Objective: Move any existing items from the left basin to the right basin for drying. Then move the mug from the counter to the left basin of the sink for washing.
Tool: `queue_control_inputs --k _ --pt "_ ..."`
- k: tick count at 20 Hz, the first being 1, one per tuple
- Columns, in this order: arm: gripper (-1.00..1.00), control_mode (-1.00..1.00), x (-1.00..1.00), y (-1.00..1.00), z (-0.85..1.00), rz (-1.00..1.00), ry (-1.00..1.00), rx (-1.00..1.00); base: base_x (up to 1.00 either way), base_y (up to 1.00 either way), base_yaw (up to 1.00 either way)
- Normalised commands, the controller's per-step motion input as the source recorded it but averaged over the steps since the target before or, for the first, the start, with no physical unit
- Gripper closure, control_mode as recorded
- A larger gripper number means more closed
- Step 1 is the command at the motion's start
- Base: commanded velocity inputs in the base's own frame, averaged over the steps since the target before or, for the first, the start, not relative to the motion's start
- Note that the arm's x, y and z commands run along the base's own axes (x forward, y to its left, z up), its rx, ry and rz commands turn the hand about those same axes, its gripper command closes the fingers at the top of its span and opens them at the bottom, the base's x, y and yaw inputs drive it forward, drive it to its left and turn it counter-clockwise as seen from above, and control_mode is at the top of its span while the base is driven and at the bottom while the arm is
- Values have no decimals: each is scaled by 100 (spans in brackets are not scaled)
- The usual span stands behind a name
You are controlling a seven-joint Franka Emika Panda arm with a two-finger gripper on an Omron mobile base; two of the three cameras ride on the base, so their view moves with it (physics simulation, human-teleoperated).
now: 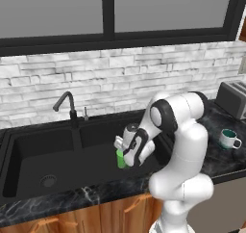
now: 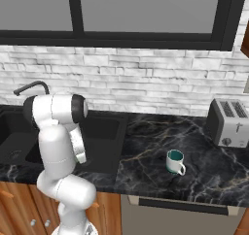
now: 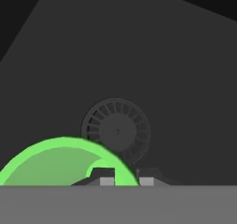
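Over right basin (image 1: 103, 152): jaws pinch green cup (image 1: 120, 159) rim; cup upright.

The tabletop (image 2: 155, 146) is glossy black marble with pale veins, and it shines a little. The sink (image 1: 43, 152) is matte black and looks smooth, with a ribbed round drain (image 3: 115, 131) in the basin floor. The green cup (image 1: 120, 159) looks like smooth plastic with a soft shine. The mug (image 2: 175, 161) is glossy white ceramic, dark teal inside. The toaster (image 2: 227, 122) has a brushed metal look. The cabinets (image 1: 72, 215) are warm wood, and the wall (image 1: 120, 78) is rough whitish brick.
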Motion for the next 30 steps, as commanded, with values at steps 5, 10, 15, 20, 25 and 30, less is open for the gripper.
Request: queue_control_inputs --k 5,10,15,20,25,30 --pt "100 -100 13 17 -34 0 0 -2 0 0 0" --pt "100 -100 7 17 -25 0 2 -1 0 0 0" --pt "-100 -100 3 4 -9 0 0 -1 0 0 0" --pt "-100 -100 0 0 24 -4 0 -1 0 0 0" --pt "-100 -100 0 0 47 -8 0 -3 0 0 0" --pt "-100 -100 0 0 58 -9 0 -4 0 0 0"
